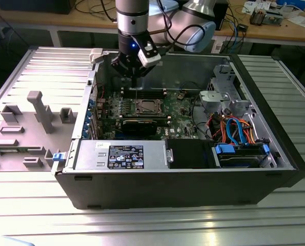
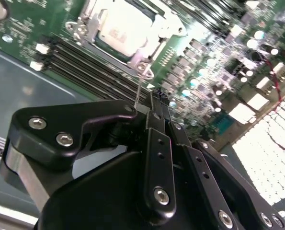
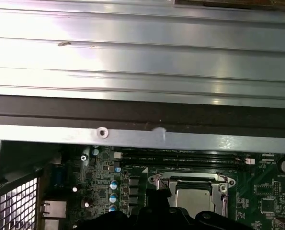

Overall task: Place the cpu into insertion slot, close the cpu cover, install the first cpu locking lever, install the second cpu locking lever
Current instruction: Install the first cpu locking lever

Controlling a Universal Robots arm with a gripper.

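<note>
- On the ribbed metal surface [image 1: 142, 225], an open computer case [image 1: 167, 189] lay on its side, with a grey peg fixture [image 1: 39, 110] beside it at the exterior view's left.
- Inside the case were a green motherboard [image 1: 183, 115], a boxed power supply [image 1: 121, 154] along the near wall, a drive bay with blue brackets [image 1: 239, 154], and coloured cables [image 1: 234, 128] above that bay.
- At the middle of the motherboard, the insertion slot [image 1: 139, 106] held the cpu [image 2: 123, 28], whose dull silver top faced upward.
- The cpu cover [image 3: 188, 182] lay flat around the chip, which showed through its window.
- Long black memory slots [image 2: 94, 67] ran just beside the socket.
- The gripper [image 2: 154, 96] hung inside the case above the memory slots, near the far edge of the socket.
- Its black fingers [image 2: 156, 139] were drawn together at the tips.
- A thin wire locking lever [image 2: 140, 86] rose from the socket corner to just beside those tips. It was not clamped between them.
</note>
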